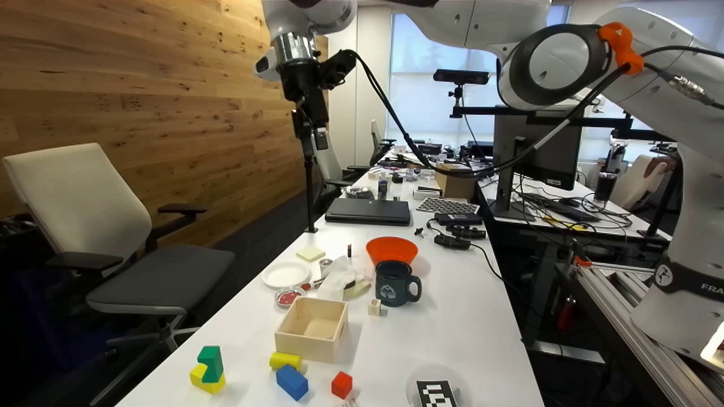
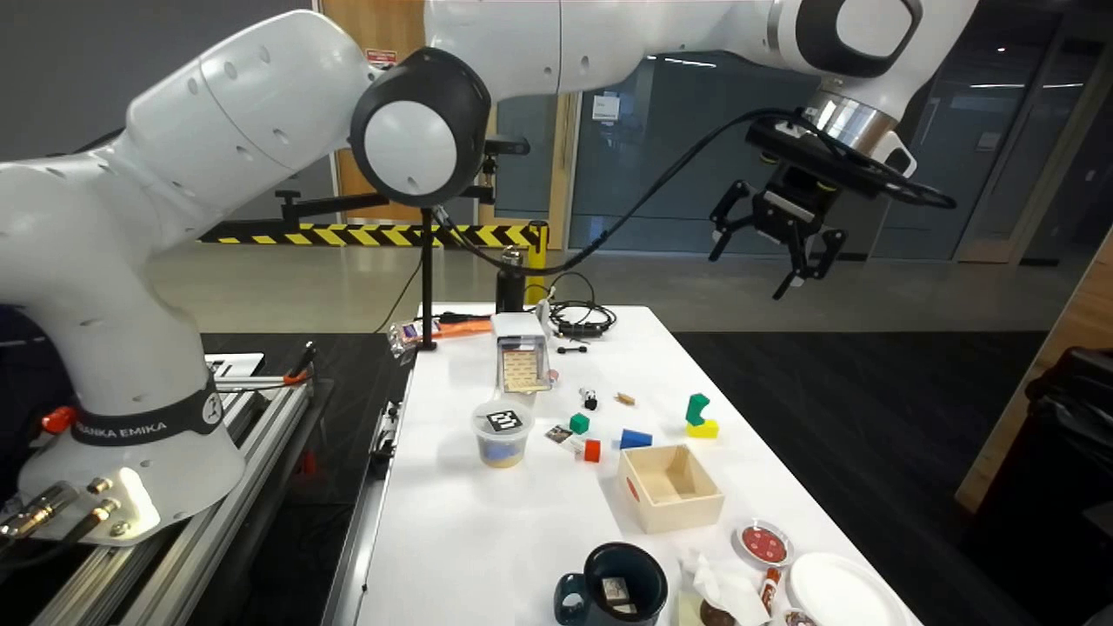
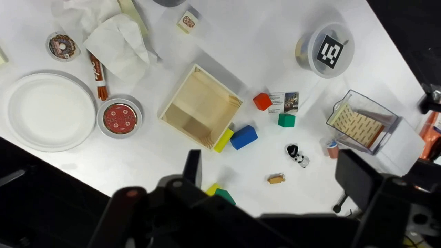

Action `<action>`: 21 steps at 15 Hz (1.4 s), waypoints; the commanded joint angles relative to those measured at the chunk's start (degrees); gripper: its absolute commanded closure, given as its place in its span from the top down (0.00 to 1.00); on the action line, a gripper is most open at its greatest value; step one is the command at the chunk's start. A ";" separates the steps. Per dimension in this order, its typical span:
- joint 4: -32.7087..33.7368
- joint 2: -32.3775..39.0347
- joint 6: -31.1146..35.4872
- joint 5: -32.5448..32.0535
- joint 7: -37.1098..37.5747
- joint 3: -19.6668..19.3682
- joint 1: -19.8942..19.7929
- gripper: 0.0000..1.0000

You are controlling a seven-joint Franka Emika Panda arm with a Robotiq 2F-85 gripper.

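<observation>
Gripper spread wide, nothing in its grasp, high over the table

The fingers stand far apart with nothing between them, touching nothing; both exterior views show the arm holding them well above the tabletop, probably for a broad look down. Take their gap in the wrist view as the hub of a dial, twelve at the top.

Nearest the hub, close to six o'clock, lies a brown figurine; a black-and-white figurine sits between two and three. A blue block lies between ten and eleven, a yellow cylinder at ten just past it. Towards eight, partly hidden by a finger, is a green block; in an exterior view it perches on a yellow block, which seems to prop it up. A red cube is at twelve. Past the cylinder, also at ten, rests the wooden box (whether those two touch, I cannot tell), open side up, which leaves its inside reachable from above.

Farther out, at one, stands a tub; the printed marker on top of it is likely there to be tracked. Farthest, between nine and ten, a white plate lies flat.
</observation>
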 commanded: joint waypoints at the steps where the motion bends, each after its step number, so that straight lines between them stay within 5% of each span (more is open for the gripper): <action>1: -1.99 0.75 -0.78 -2.12 -5.06 -0.42 1.20 1.00; 5: 2.37 4.51 -2.82 -1.11 -4.52 0.03 1.72 1.00; 7: -1.74 2.91 -1.00 -1.10 -4.65 0.08 1.85 1.00; 21: -0.87 3.15 -0.94 -1.07 -4.66 0.05 1.72 1.00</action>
